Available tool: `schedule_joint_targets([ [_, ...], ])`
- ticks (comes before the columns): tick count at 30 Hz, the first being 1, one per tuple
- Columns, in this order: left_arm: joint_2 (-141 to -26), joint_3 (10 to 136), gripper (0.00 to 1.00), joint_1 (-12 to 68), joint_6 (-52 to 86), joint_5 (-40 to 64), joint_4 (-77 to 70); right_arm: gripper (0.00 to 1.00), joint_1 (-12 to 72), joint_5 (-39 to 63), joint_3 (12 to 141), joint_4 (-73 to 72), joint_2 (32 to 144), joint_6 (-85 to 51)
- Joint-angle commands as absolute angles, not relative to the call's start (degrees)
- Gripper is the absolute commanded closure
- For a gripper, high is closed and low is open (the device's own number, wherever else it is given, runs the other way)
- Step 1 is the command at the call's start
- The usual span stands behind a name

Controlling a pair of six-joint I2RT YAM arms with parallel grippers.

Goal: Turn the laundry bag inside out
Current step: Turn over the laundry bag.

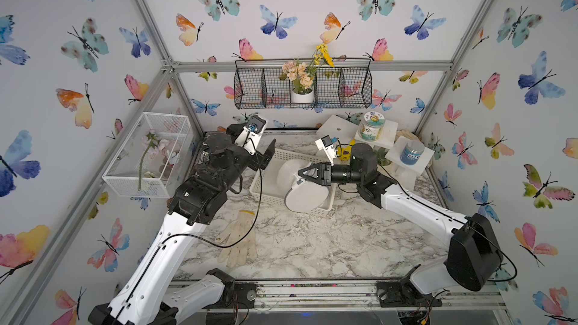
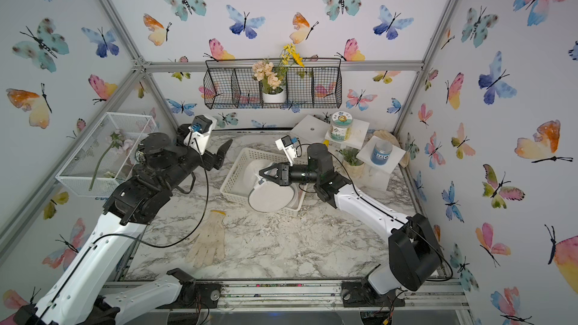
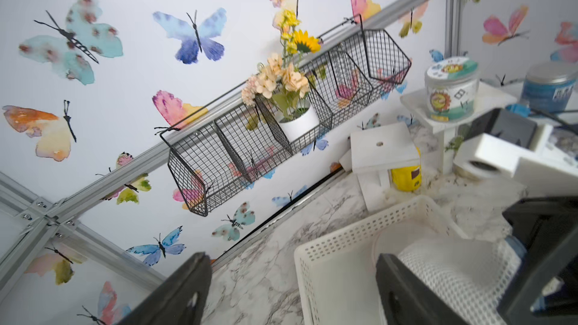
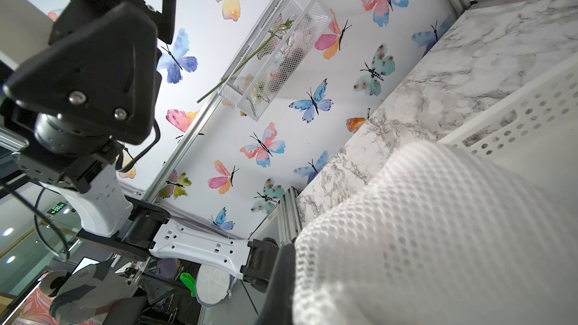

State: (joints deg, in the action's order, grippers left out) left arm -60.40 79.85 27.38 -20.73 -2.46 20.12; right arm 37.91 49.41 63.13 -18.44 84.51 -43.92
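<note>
1. Two claws show: the left claw gapes wide, holding nothing, beside the white basket.
2. The right claw is pinched tight on the laundry bag, gripping its mesh.
3. The bag hangs in the air above the basket on the marble worktop.

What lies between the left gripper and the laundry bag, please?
Between the left gripper and the laundry bag lie the white basket's wall and bare floor, in both top views.
</note>
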Motion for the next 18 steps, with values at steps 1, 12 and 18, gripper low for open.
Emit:
schedule_joint_targets([
  [1, -57.26, 78.03, 0.13, 26.17, -15.66, 5.78, 11.64, 0.98, 36.54, 48.44, 62.39, -16.18, 81.09, -45.09],
  [12, -50.41, 69.97, 0.12, 26.11, -13.89, 9.26, 8.61, 0.98, 33.88, 47.57, 63.72, -13.15, 80.62, -50.16],
  [18, -53.17, 69.85, 0.13, 26.1, -14.41, 8.28, 17.56, 0.98, 33.25, 48.87, 63.46, -14.15, 79.66, -50.8],
])
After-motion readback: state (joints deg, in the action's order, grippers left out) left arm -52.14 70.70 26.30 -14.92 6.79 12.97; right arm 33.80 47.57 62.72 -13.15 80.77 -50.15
